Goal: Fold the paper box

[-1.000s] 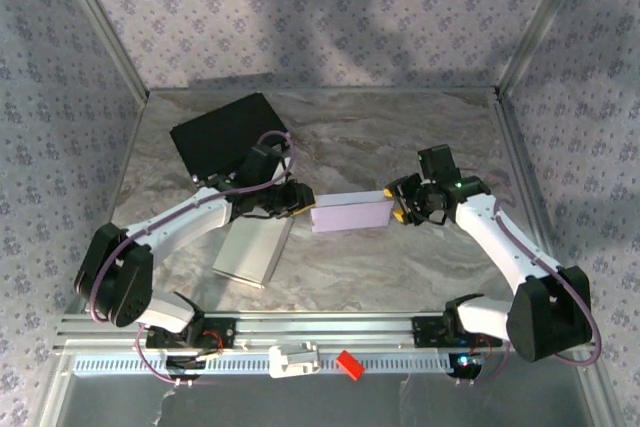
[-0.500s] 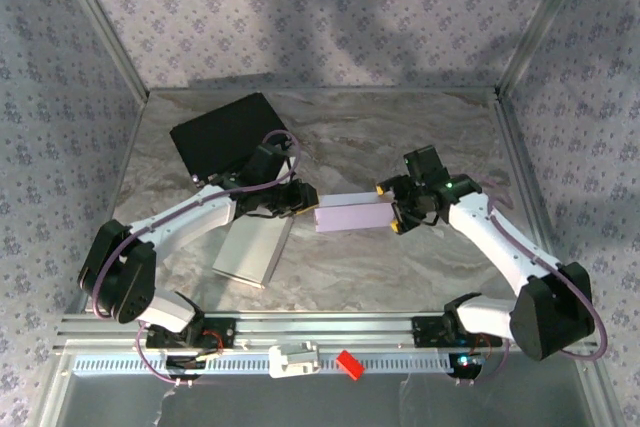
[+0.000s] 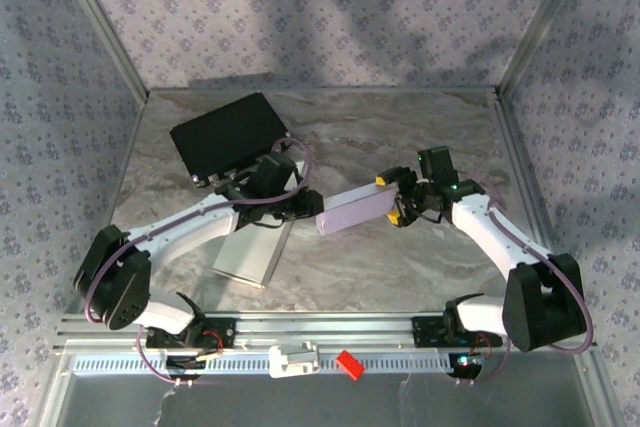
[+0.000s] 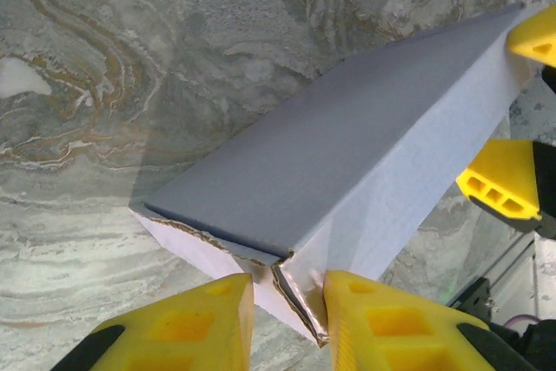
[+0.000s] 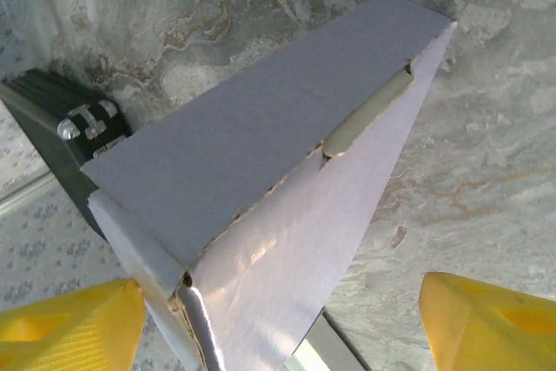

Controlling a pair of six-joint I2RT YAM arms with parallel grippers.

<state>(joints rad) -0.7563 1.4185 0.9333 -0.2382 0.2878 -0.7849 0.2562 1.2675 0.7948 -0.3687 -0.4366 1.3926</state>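
We see the paper box point(image 3: 352, 211) at mid-table, slanting from 8 o'clock up to 2 o'clock between both claws. The left gripper point(image 3: 306, 204) pinches its 8 o'clock end, jaws nearly closed on the cardboard. The right gripper point(image 3: 391, 198) straddles the 2 o'clock end, jaws spread wide, gripping nothing. A black case point(image 3: 228, 137) lies at 10 o'clock.

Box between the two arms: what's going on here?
Both arms are working on a pale purple box over the table. The left gripper is shut on a torn corner flap at one end. The right gripper is open, its jaws wide on either side of the other end without clamping it. The box looks closed up and sits tilted. A black case lies behind the left arm.
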